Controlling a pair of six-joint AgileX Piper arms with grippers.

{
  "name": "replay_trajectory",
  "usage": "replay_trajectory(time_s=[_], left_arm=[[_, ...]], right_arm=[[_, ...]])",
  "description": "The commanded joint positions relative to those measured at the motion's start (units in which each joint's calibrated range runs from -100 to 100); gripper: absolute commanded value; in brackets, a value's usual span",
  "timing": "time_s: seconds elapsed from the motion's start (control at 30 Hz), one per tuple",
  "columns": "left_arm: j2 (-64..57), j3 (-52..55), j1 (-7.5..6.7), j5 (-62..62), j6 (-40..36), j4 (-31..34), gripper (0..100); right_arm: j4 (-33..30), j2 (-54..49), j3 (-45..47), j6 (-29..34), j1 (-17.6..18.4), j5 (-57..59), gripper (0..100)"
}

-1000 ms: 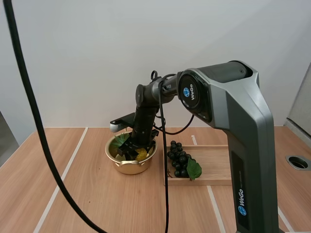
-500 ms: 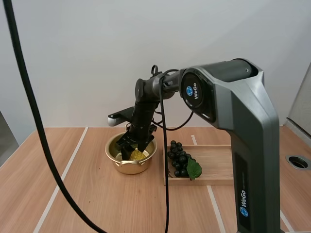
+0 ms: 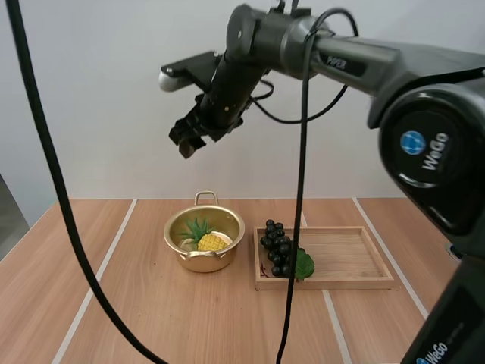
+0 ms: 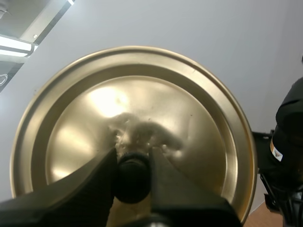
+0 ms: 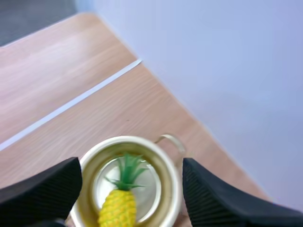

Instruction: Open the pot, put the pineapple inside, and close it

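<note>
My right arm stretches high over the bench (image 3: 151, 318), its wrist bent so that the right gripper (image 3: 189, 136) points down and a little forward. Its two black fingers are spread wide with nothing between them. Well below that gripper, in line with the gap between its fingers, the golden pot (image 3: 203, 263) stands open on the bench. The pineapple (image 3: 210, 241) lies inside it, yellow body and green leafy crown showing below the rim.

My left gripper (image 4: 132, 156) pinches the black knob (image 4: 133, 177) of the lid (image 4: 189, 118). The lid's shiny golden top faces the gripper, and it is held up in front of the pale wall.
</note>
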Motion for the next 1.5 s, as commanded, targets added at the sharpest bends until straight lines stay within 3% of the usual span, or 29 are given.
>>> replay_trajectory(time_s=[0.0, 0.2, 0.23, 0.33, 0.37, 0.47, 0.6, 0.83, 1.1, 1.47], left_arm=[[-0.32, -0.62, -0.23, -3.6, -0.39, 0.0, 0], [0.04, -0.62, -0.23, -3.78, -2.06, 0.0, 0], [0.36, -0.62, -0.23, -3.78, -2.7, 0.0, 0], [1.74, -0.62, -0.23, -3.61, -3.6, -0.38, 0], [2.18, -0.62, -0.23, -3.61, -3.92, -0.62, 0], [4.9, -0.62, -0.23, -0.58, -5.3, -2.71, 0], [9.32, -0.62, -0.23, 5.98, -6.98, -4.53, 0], [20.0, 2.29, -0.23, 7.54, -8.65, -8.11, 0], [23.9, 20.65, -0.23, 7.54, -8.26, -8.53, 0], [26.11, 46.14, -0.23, -18.1, -5.32, -11.12, 0]], right_arm=[[-7.13, -5.06, -1.18, 3.98, -1.75, 1.51, 100], [-8.29, -13.75, -1.18, 4.68, -9.52, -0.92, 100], [-8.42, -15.33, -1.18, 4.68, -10.73, -1.3, 84], [-8.5, -19.63, -1.18, 5.8, -15.48, -1.3, 14], [-8.65, -20.9, -1.18, 7.09, -17.13, -1.82, 0], [-8.78, -24.07, -1.18, 8.4, -21.53, -2.54, 0], [-7.72, -26.54, -0.6, 9.61, -24.58, -2.74, 0], [-3.74, -30.33, 9.71, 10.15, -25.26, -9.4, 0], [-6.85, -31.58, 30.16, 10.05, -25.26, -30.36, 0], [-8.09, -31.34, 49.06, 9.69, -25.26, -52.12, 0]])
